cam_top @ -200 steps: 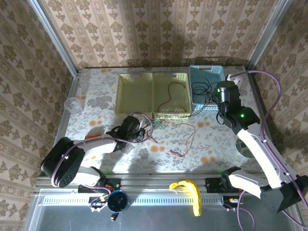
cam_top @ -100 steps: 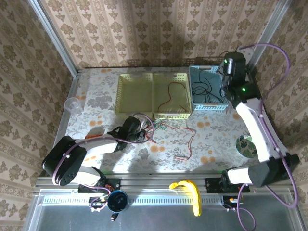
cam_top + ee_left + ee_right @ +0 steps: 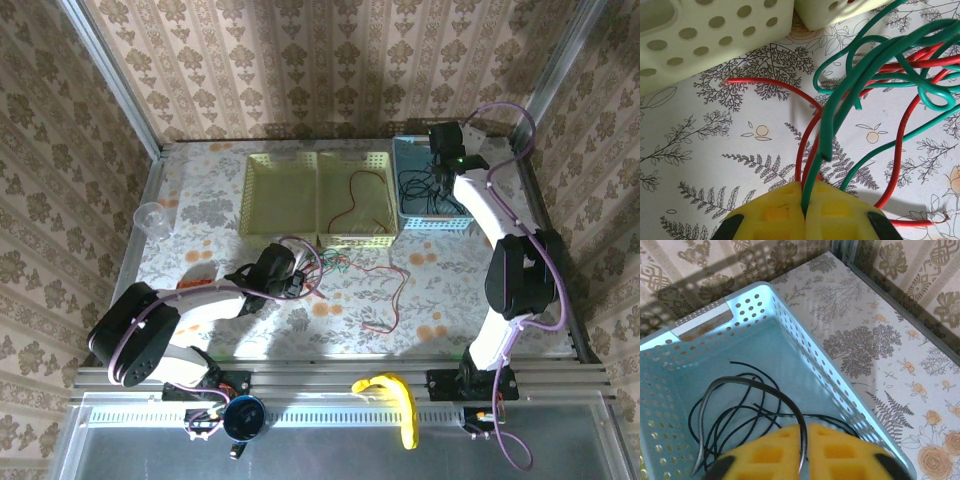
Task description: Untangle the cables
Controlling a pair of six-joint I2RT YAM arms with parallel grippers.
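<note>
Right fingers (image 3: 803, 445) are clamped on the black cable (image 3: 740, 382), over the blue basket (image 3: 790, 320) at upper right of the top view. In the last second this arm has come down lower over the basket, taking the black cable along. Most of it now coils inside the basket. No black strand visibly runs back to the tangle (image 3: 335, 262), though it is thin and hard to see from above.

Left fingers (image 3: 803, 205) are closed on the green cable (image 3: 850, 85) and the red cable (image 3: 900, 145), low on the desk (image 3: 200, 210) at centre frame, just below the yellow basket (image 3: 715, 35). That arm hasn't moved. Green and red stay looped together, and the red tail trailing right has shifted slightly. A second red cable (image 3: 352, 198) lies in the yellow basket's right half.

Black looks separated. It probably gets dropped next, leaving the green/red split.
</note>
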